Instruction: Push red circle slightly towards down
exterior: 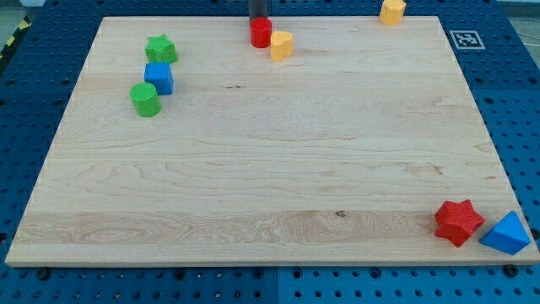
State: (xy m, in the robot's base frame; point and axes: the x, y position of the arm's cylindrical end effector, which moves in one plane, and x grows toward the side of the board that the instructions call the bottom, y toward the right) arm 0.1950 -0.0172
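The red circle [261, 33] is a short red cylinder at the view's top, just left of centre on the wooden board [270, 169]. My tip [260, 17] is the lower end of a dark rod coming in from the top edge; it stands right behind the red circle on its upper side, touching or nearly touching it. A yellow block [281, 45] with a rounded heart-like shape sits against the red circle's lower right.
A green star [160, 49], a blue cube [159, 78] and a green cylinder [145, 99] cluster at the upper left. A yellow block [392, 11] sits at the top right edge. A red star [458, 222] and a blue triangle [506, 234] lie at the bottom right corner.
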